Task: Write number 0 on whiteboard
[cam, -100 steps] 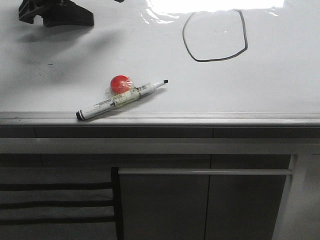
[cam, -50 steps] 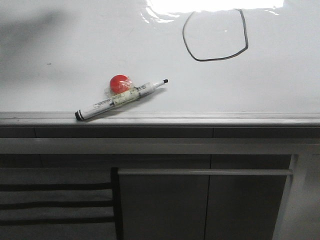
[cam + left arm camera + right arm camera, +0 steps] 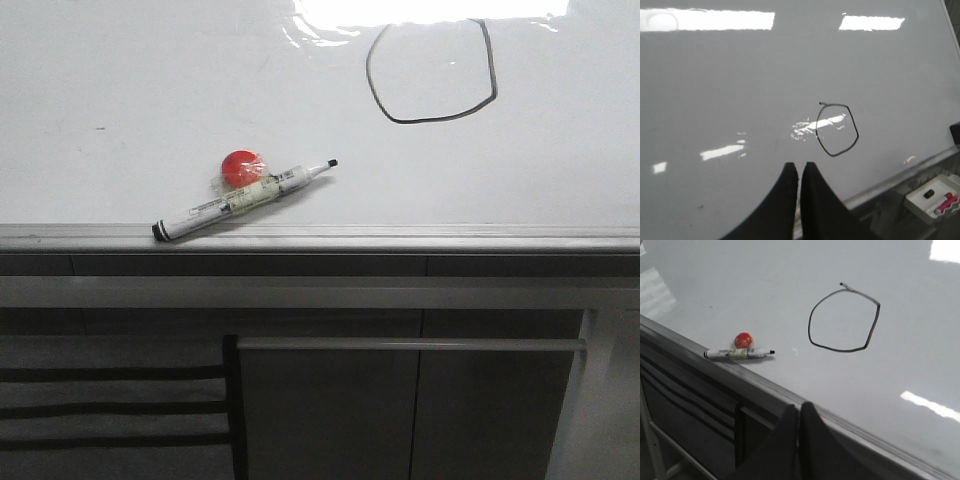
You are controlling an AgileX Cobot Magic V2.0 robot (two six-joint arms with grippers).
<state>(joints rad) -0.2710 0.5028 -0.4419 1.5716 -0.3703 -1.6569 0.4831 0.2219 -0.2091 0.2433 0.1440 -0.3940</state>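
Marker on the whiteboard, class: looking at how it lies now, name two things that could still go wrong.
1. The marker lies uncapped, its rear end at the grey edge rail; a nudge might roll it off the whiteboard.
2. Its bare tip points toward the number 0, so dragging it could add a stray line. The ink may also dry out.

Both grippers appear shut and empty.

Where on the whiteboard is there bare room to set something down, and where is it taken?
The whiteboard is bare across its left side, above the marker and left of the 0. Another free patch runs along the edge rail, right of the marker tip and below the 0. It is taken where the marker lies against the red ball, near the rail.
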